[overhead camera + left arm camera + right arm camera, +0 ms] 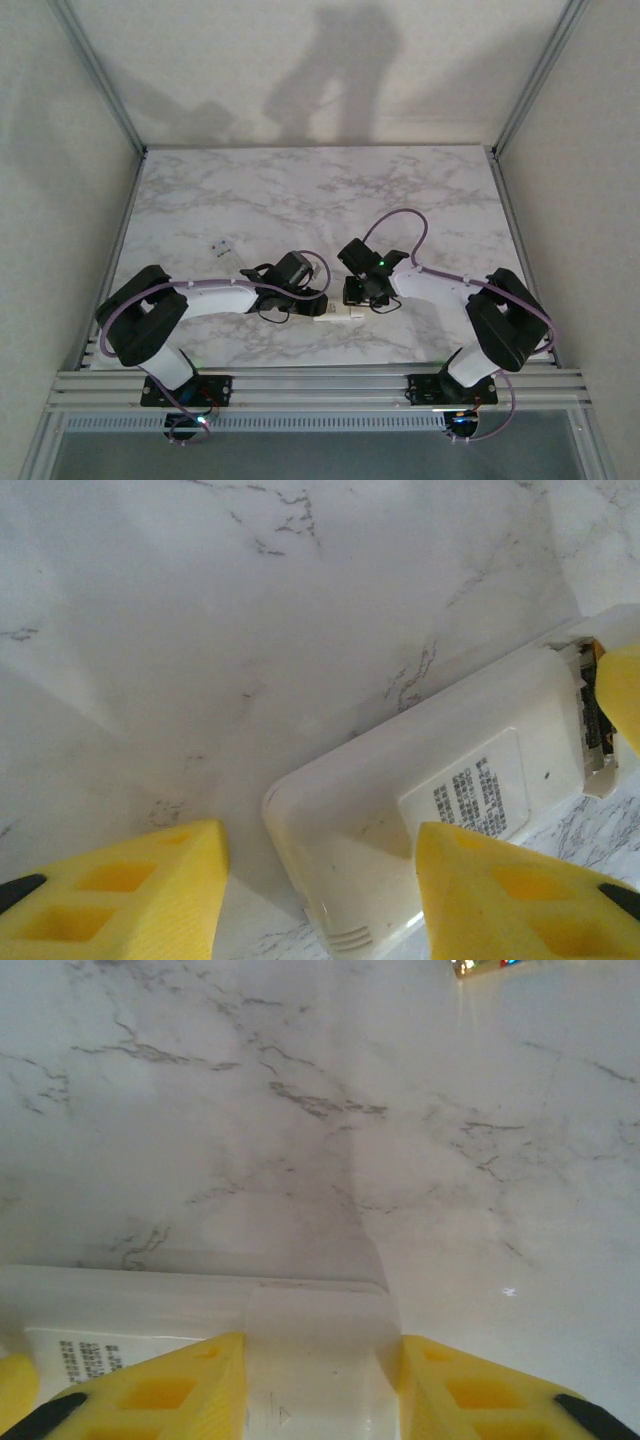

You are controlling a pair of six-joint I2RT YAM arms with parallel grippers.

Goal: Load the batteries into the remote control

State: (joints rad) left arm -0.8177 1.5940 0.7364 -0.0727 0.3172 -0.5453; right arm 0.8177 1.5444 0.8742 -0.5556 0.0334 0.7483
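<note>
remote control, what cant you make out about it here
Button face: both wrist views, the remote control lies label side up.
Batteries loaded or not: left wrist view, the compartment is blurred, partly behind a yellow finger.
Right gripper contact: right wrist view, cut off by the bottom edge.
Small pale item: too small in the top view.

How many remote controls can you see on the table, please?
1: the white remote lies label side up between the left pincer and right pincer. A small pale item farther back left is too small to identify.
</note>
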